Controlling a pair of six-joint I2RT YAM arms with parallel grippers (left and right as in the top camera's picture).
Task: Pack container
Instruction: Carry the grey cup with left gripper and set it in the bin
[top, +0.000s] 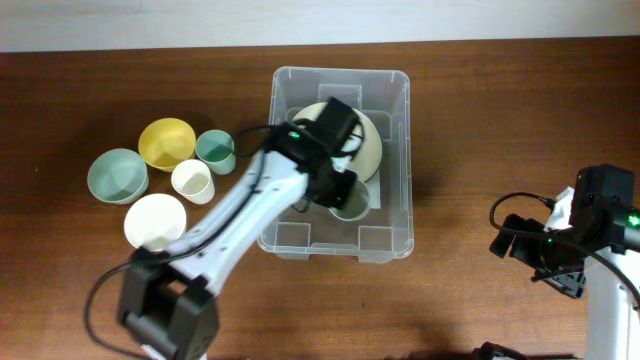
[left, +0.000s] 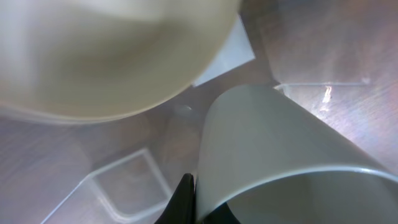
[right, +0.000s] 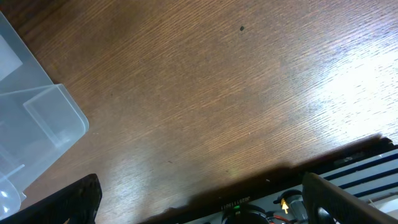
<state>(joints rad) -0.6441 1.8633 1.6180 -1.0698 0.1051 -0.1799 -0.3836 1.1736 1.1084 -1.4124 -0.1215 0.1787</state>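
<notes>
Midway through packing, the left jaws are pinched narrow on the wall of a pale green cup (left: 280, 155). They hold it low inside the container (top: 385, 240), the clear plastic bin in the middle of the tabletop (top: 500, 120). One finger (left: 185, 199) presses the outside of the cup just below its rim. Whether the cup's base has reached the ribbed floor cannot be told.

Just beyond the jaws, in the same bin, lies a cream bowl (top: 365, 150). It is close beside the cup, though contact between the two is unclear. These two pieces are all that shows inside the bin.

The step in hand appears to be setting this cup down next to the bowl. The next move would call for letting the cup settle on the floor and opening the jaws. The arm would then lift straight up past the rim without tipping the cup.

Farther off, to the left of these jaws and outside the bin, five pieces wait on the tabletop:
- a darker green cup (top: 215, 150)
- a white cup (top: 192, 181)
- a yellow bowl (top: 166, 142)
- a white bowl (top: 155, 221)
- a green bowl (top: 118, 175)

Farthest away, off to the right and well apart from the bin, the right jaws stand wide over bare wood, gripping nothing.
</notes>
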